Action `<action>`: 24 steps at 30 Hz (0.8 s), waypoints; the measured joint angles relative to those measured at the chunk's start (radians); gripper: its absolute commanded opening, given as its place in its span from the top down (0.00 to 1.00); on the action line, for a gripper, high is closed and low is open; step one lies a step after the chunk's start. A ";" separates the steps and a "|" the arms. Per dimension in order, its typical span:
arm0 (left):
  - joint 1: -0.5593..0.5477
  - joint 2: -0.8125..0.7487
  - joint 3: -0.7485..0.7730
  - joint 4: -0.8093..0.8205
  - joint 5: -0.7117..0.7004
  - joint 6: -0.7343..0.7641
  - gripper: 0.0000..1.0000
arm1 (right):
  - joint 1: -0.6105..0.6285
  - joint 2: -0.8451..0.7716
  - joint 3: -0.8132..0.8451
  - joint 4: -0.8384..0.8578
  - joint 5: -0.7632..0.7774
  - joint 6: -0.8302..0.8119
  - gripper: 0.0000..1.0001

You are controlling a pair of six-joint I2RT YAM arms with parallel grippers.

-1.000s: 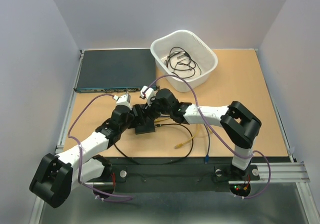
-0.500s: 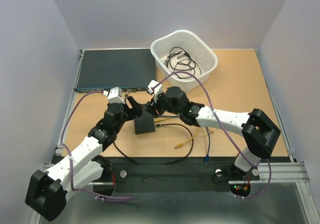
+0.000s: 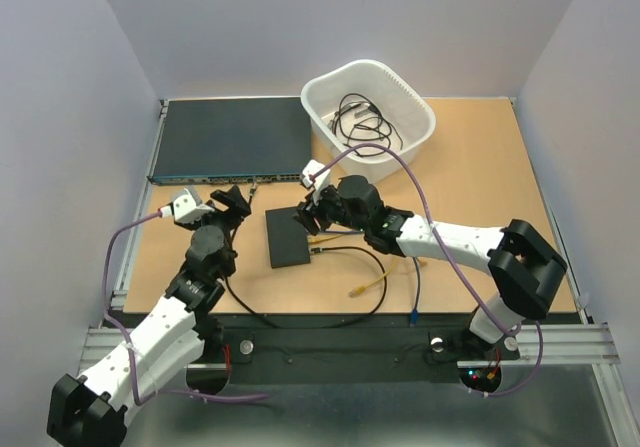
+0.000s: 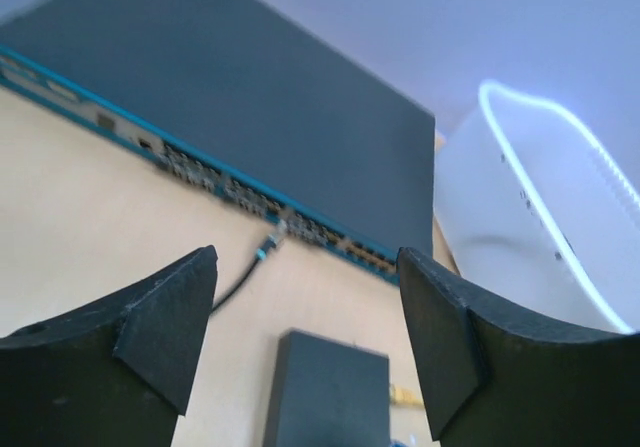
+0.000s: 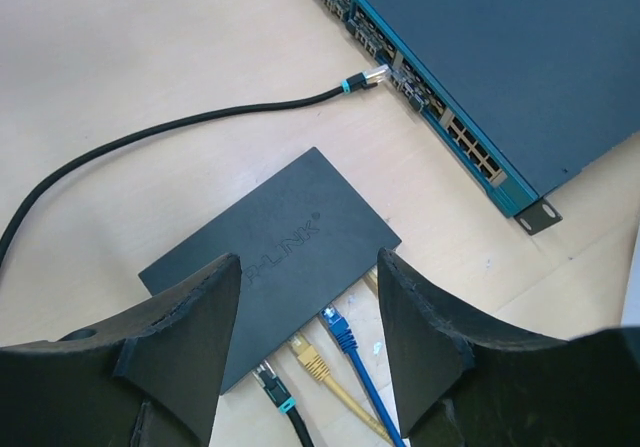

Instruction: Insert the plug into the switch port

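Note:
The small flat black box (image 3: 288, 239) lies on the table; it also shows in the right wrist view (image 5: 270, 257) and the left wrist view (image 4: 330, 392). Its switch ports sit on the right edge and are hidden. At that edge lie a black plug (image 5: 272, 385), a yellow plug (image 5: 312, 360) and a blue plug (image 5: 335, 327); I cannot tell whether they are seated. Another black plug (image 5: 368, 79) lies loose by the wide rack unit. My right gripper (image 5: 308, 262) is open and empty over the box. My left gripper (image 3: 232, 203) is open and empty, left of the box.
The wide dark rack unit (image 3: 230, 137) stands at the back left. A white tub (image 3: 410, 102) holding black cables stands at the back middle. Black, yellow and blue cables (image 3: 365, 287) trail across the table right of the box toward the near edge.
Both grippers were at the box a second ago. My left arm has drawn back to the left, clear of the box. The box now lies flat and uncovered.

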 measured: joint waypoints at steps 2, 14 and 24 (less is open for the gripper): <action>0.000 -0.016 -0.077 0.137 -0.052 0.080 0.22 | 0.000 0.011 0.000 0.006 0.003 0.003 0.38; 0.059 0.353 -0.264 0.821 -0.208 0.510 0.17 | 0.000 0.116 0.000 0.007 -0.002 0.014 0.38; 0.250 0.865 -0.276 0.900 -0.018 0.658 0.16 | -0.017 0.126 0.000 0.028 -0.033 0.039 0.38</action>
